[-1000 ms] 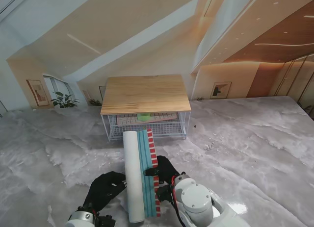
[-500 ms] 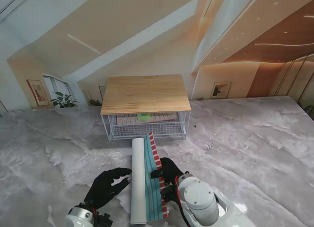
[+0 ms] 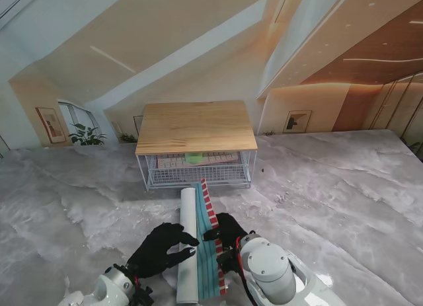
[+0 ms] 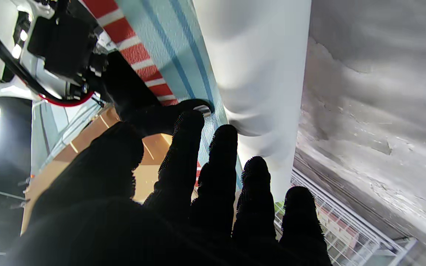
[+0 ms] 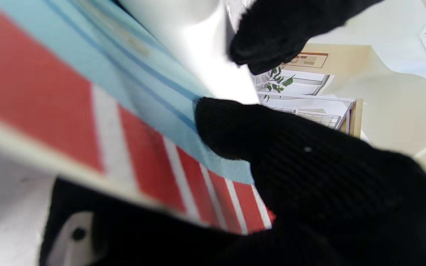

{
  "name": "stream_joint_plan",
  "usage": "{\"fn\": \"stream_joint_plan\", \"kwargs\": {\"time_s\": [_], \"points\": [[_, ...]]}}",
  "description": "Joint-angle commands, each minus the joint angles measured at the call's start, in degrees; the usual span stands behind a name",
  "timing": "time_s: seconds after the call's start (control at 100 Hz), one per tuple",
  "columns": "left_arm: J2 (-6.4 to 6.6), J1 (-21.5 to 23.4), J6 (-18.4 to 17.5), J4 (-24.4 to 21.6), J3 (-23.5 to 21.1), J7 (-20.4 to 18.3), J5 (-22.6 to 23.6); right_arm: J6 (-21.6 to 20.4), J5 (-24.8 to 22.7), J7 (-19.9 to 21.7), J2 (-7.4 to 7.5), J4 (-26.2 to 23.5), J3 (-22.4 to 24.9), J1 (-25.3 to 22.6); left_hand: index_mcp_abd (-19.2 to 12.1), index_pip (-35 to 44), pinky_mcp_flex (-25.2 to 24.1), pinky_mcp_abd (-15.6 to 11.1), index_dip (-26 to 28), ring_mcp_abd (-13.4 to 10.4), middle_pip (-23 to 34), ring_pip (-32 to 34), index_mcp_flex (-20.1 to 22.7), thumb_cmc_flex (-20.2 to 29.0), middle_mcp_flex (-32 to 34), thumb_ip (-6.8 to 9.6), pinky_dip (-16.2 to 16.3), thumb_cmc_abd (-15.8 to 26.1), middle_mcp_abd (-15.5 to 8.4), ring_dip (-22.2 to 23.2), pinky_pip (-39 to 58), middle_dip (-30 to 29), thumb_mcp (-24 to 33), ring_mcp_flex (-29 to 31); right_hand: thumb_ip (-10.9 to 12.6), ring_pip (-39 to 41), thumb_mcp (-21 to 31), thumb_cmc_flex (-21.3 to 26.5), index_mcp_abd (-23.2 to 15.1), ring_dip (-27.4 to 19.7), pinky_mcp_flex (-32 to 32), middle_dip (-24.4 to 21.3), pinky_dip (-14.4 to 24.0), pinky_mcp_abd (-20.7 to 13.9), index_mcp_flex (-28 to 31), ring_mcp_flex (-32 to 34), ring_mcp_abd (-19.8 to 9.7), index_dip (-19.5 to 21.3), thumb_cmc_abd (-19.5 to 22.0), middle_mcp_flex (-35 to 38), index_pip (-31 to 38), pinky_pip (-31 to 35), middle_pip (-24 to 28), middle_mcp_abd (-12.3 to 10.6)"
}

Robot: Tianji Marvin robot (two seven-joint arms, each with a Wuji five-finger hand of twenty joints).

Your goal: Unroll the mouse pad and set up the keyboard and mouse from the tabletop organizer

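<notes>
Grey marbled desk [image 3: 344, 207] spreads around a half-rolled mouse pad [image 3: 198, 250], my landmark for everything here. The pad lies lengthwise, running from near me toward a wire tabletop organizer [image 3: 196, 168] with a wooden top that stands just past its far end. Its white rolled part sits on the left; a strip of pale blue with a red and white striped border is held up off the desk on the right.

My right hand [image 3: 227, 230], in a black glove, is clamped on the pad's striped free edge, thumb on the printed face and fingers beneath, as my right wrist view shows. My left hand [image 3: 162, 248] is moving over the roll from its left side, fingers apart and reaching over the white cylinder, holding nothing.

Inside the organizer, beyond the pad, I can make out a keyboard [image 3: 198, 160] on the wire shelf with something green, perhaps the mouse [image 3: 193, 158], on it; too small to be sure.

In my judgement the step in hand is the unrolling, barely begun. To do it well I should keep the right hand holding the free edge firmly, and push the roll leftward with flat left fingers spread along its length, so both ends travel evenly and the pad does not skew or spring back.
</notes>
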Motion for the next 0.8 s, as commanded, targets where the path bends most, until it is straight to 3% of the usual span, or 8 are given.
{"fn": "stream_joint_plan", "kwargs": {"time_s": [0.0,0.11,0.18,0.47,0.79], "points": [[0.27,-0.76,-0.12,0.66,0.87,-0.74,0.79,-0.03,0.06,0.63,-0.16,-0.61,-0.04,-0.37,-0.87,-0.36,-0.58,-3.41,0.61,-2.81,0.36,-0.51,2.01,-1.27,1.72,-0.61,2.42,2.43,-0.99,-0.46,-3.35,0.16,-0.17,-3.07,5.61,4.69,7.02,2.94,-5.15,-0.57,2.30,1.37,-0.38,-13.53,5.16,4.75,-8.67,2.54,0.68,3.22,2.85,12.81,2.89,6.81],[0.68,-1.52,0.51,1.45,1.35,-1.37,3.49,-0.11,-0.05,0.67,-0.10,-0.68,0.08,-0.47,-0.86,-0.43,-1.25,-4.94,0.71,-3.78,0.30,-1.03,2.65,-1.58,1.38,-0.58,3.09,2.64,-1.28,-0.70,-5.53,0.08,-0.12,-4.38,5.69,4.74,7.03,2.95,-5.23,-0.56,2.32,1.36,-0.44,-13.53,5.25,4.76,-8.69,2.63,0.69,3.29,2.86,12.87,2.94,6.82],[0.73,-1.59,1.27,1.96,1.41,-0.88,5.07,-0.09,-0.24,0.66,-0.03,-0.88,0.37,-0.69,-0.58,-0.44,-0.47,-5.38,1.12,-3.87,0.69,-0.89,3.29,-1.75,1.56,0.20,5.33,2.19,-1.13,-0.74,-8.30,0.10,0.27,-4.49,5.77,4.80,7.04,2.94,-5.21,-0.55,2.32,1.34,-0.48,-13.54,5.30,4.76,-8.70,2.65,0.65,3.29,2.82,12.93,2.95,6.82],[1.03,0.32,4.08,3.24,-1.49,0.80,11.27,0.52,-0.80,0.38,0.16,-1.71,1.98,-1.69,-0.47,-0.73,-0.26,-5.78,1.22,-4.06,0.67,-0.96,3.75,-2.60,1.93,0.81,5.47,2.03,-1.01,-0.82,-9.50,0.03,0.70,-4.94,6.40,4.92,7.17,2.86,-5.37,-0.53,2.34,1.21,-0.60,-13.71,5.81,4.77,-9.09,2.73,0.37,3.84,2.73,13.09,2.98,6.53],[0.17,2.17,6.41,4.14,-4.93,5.97,12.77,1.09,-1.78,0.67,0.51,-2.22,3.37,-2.34,-0.04,-1.12,-0.03,-5.89,1.32,-3.99,0.66,-1.23,3.66,-2.66,1.59,1.30,5.52,1.42,-0.77,-0.96,-10.02,0.05,1.25,-4.95,7.09,5.21,7.04,2.75,-5.54,-0.44,2.36,1.18,-0.53,-13.78,6.12,4.77,-9.04,2.86,0.30,4.15,2.73,13.42,2.92,6.22]]}}
